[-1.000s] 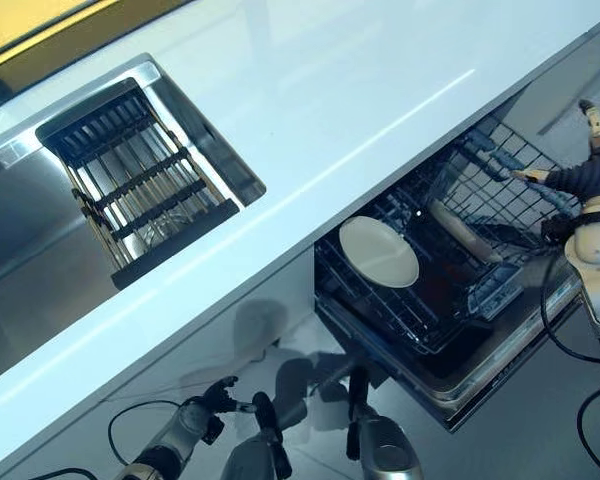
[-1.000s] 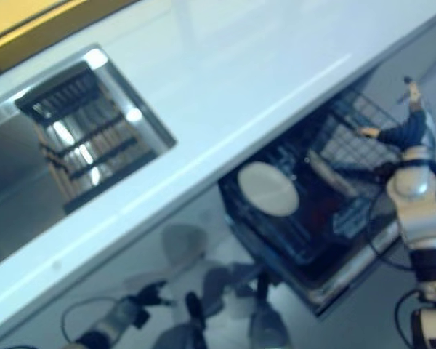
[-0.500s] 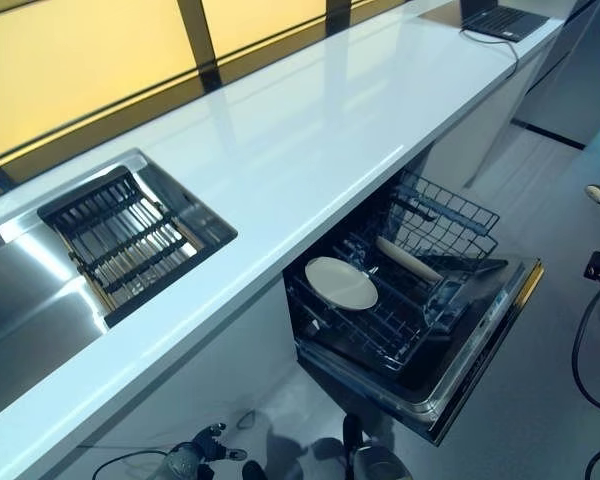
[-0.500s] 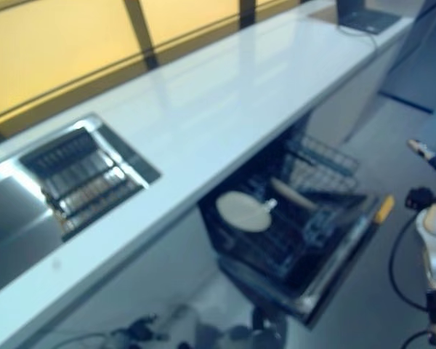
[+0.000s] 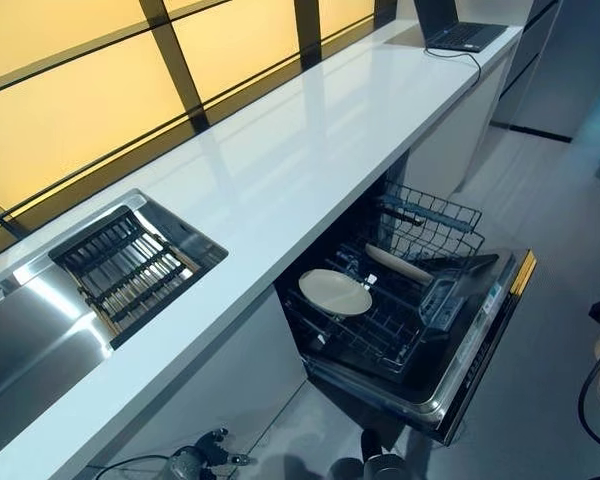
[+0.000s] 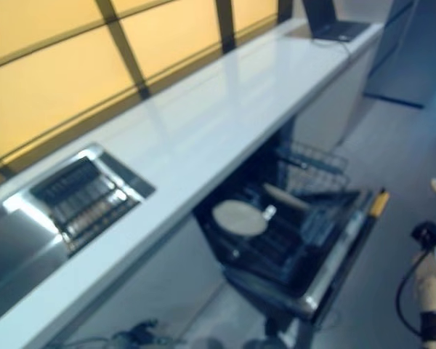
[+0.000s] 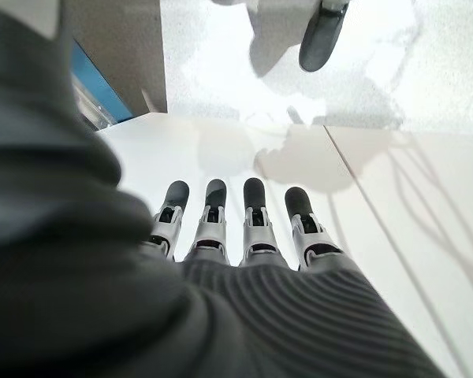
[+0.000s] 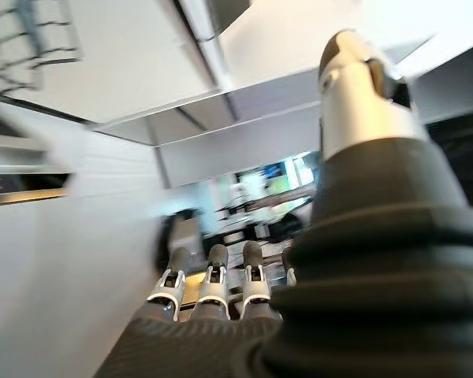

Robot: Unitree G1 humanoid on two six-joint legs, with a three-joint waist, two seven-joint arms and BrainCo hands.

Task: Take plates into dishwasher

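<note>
Left eye view: a white counter (image 5: pixel 310 150) runs along yellow-lit windows, with a sink (image 5: pixel 40 330) at one end and a laptop (image 5: pixel 458 32) at the far end.
Dishwasher: the dishwasher (image 5: pixel 410 320) sits under the counter, its door (image 5: pixel 485 340) folded down and its lower rack (image 5: pixel 380 320) pulled out.
Plate: one pale plate (image 5: pixel 335 292) lies nearly flat in the rack, on the side nearer the sink.
Other rack item: a pale long item (image 5: pixel 398 264) lies just beyond the plate; I cannot tell what it is.
Sink: only a dark slatted drainer (image 5: pixel 125 272) shows in it, with no plate on it.
Counter: no plates show on it.
Left hand: the left hand (image 7: pixel 236 228) hangs low over the floor, fingers straight and side by side, holding nothing.
Right hand: the right hand (image 8: pixel 213 287) has its fingers straight in a row and its thumb raised apart, and it is empty.
Progress: a plate is already in the rack and neither hand carries one, so this load looks delivered.
Left to do: probably little; no further plates are in view, though the rack is out and the door is down.
</note>
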